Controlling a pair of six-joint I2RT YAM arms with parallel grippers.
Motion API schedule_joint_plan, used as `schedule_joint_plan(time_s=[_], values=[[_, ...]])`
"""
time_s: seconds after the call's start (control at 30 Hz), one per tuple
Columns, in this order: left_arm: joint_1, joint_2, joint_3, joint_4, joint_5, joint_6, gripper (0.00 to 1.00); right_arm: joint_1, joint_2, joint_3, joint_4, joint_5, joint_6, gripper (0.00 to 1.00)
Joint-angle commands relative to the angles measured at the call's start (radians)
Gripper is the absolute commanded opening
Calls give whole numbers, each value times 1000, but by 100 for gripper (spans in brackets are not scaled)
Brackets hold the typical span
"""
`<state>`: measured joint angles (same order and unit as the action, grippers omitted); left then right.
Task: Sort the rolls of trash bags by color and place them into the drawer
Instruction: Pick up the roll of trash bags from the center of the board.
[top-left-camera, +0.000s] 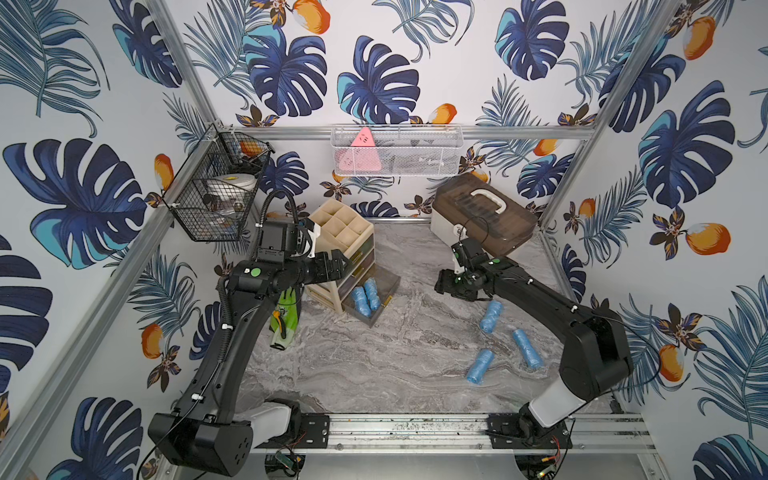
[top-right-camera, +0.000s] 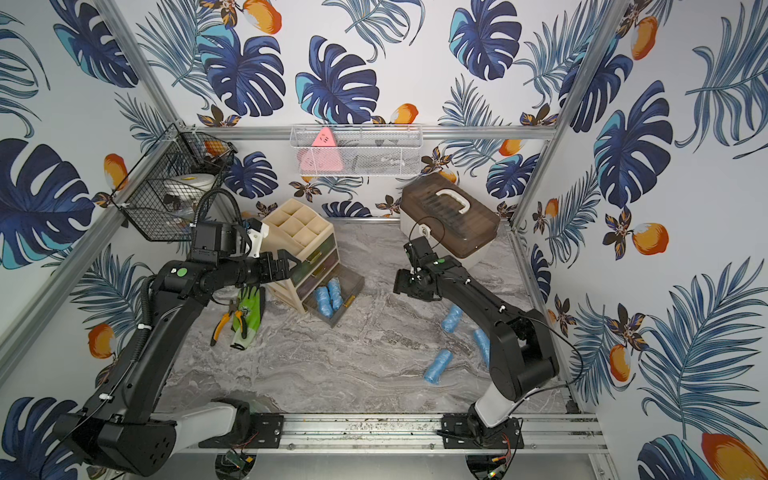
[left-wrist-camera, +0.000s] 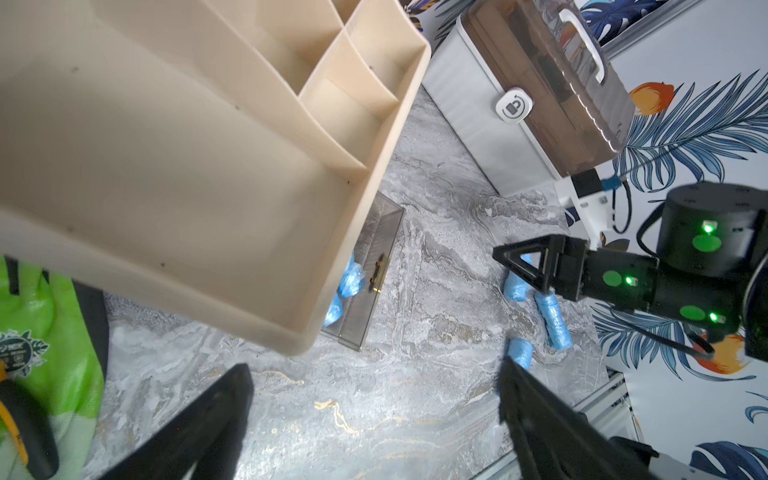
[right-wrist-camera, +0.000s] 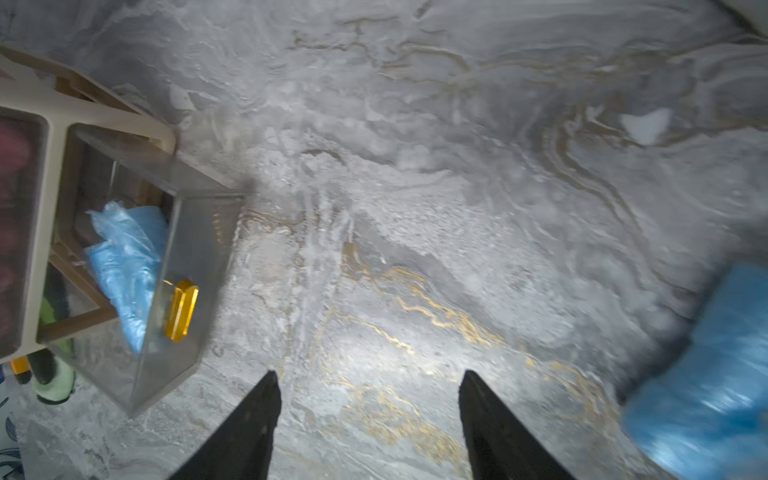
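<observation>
Nearest the front rail, three light-blue crinkly plastic rolls lie loose on the right side of the grey marbled tabletop (top-left-camera: 374, 374), beside the right arm. The nearest roll (top-left-camera: 480, 365) slants from near-left to far-right. The second roll (top-left-camera: 527, 348) slants the opposite way. The third roll (top-left-camera: 491, 316) points almost straight away. Bare marble lies open between them and the smoky clear drawer (top-left-camera: 380, 311). The right gripper (right-wrist-camera: 369, 376) hangs over that gap, jaws apart, holding nothing. The left gripper (left-wrist-camera: 374, 365), spread wide and empty, hangs in front of the beige plastic organizer (top-left-camera: 340, 224). Two more blue rolls (top-left-camera: 365, 297) lie side by side in the pulled-out bottom drawer, long axes diagonally across it.
</observation>
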<state>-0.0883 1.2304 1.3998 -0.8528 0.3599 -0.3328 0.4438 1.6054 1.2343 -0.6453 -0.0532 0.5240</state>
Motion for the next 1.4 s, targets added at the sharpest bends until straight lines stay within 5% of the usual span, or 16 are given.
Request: schedule_joint_plan(time_s=[0.0,0.17,0.43,0.83,1.07,1.23,1.37], values=[[9,27,50,12,-48,32,97,-49,-62,-63,-19,77,-28,70],[12,103,171,-15,-163,64,96,-148,-101,-152,-44,147,-18,72],[12,268,303,-21,-276,106,91,-258,-24,-229,34,93,-5,72],[12,380,256,41,-288,97,90,-296,69,-254,79,90,-8,69],[12,377,219,58,-278,92,90,-301,100,-265,121,39,-27,48],[12,369,210,66,-265,87,90,-301,106,-273,144,-15,-35,18],[12,372,220,59,-261,90,90,-298,64,-282,163,-64,-33,7]])
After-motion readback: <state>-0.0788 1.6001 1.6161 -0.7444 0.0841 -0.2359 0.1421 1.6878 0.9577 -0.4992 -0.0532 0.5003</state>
